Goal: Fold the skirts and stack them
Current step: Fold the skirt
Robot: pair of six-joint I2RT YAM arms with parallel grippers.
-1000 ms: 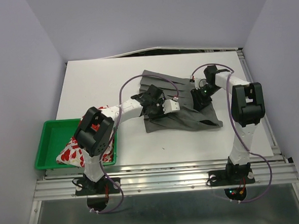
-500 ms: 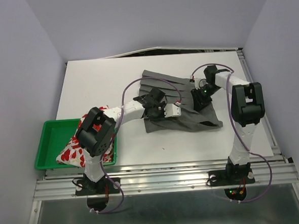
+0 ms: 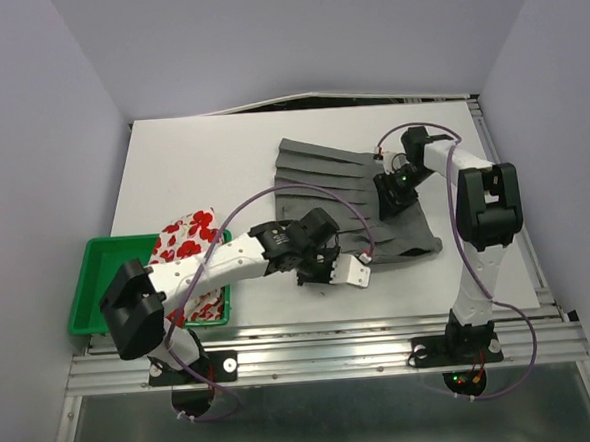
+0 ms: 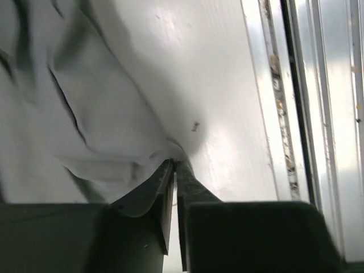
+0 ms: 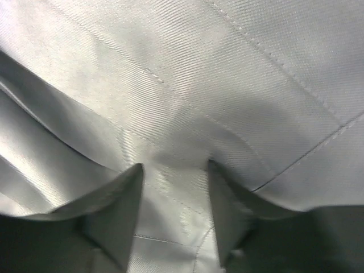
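Observation:
The dark grey skirt (image 3: 322,174) lies spread across the middle and right of the table. My left gripper (image 3: 318,272) is at its near edge, close to the table's front. In the left wrist view its jaws (image 4: 174,162) are shut on a corner of the grey skirt (image 4: 85,114), with the cloth trailing away to the left. My right gripper (image 3: 388,190) rests on the skirt's right side. Its fingers (image 5: 175,165) stand open and press into the grey cloth (image 5: 199,74). The white skirt with red print (image 3: 186,238) lies folded over the right side of the green tray (image 3: 103,283).
The table's metal front rail (image 4: 296,114) runs just right of the left gripper in its wrist view. White walls close in the table on the left, right and back. Purple cables loop above both arms.
My left arm has swung from the skirt's middle toward the table's front edge, drawing the grey skirt's near corner with it. The printed skirt shows more fully. The right arm has barely moved.

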